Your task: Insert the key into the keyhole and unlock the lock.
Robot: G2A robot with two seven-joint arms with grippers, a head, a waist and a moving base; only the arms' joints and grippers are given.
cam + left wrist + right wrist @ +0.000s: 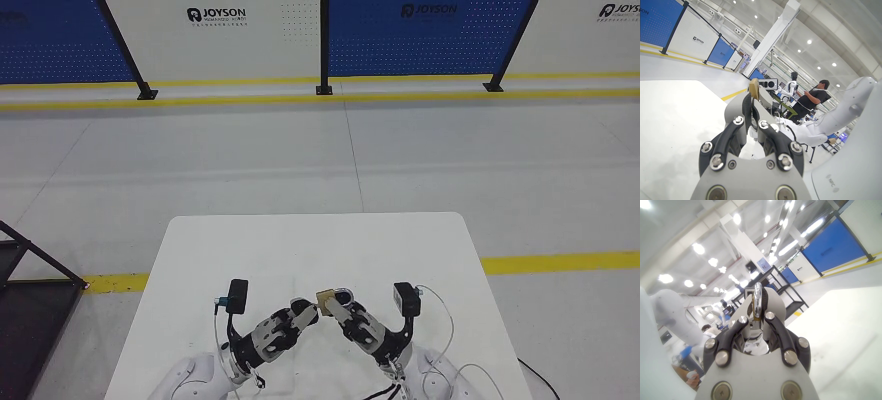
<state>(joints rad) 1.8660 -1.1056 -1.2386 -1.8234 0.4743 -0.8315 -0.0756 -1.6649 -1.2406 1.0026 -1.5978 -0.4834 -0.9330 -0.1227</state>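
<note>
Gripping padlock [757, 306], right pincer [758, 295], above table [300, 250]

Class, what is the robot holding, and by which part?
A padlock: the right gripper clamps its brass body. The left gripper is shut at its brass body; whether its jaws pinch a key cannot be told.
</note>
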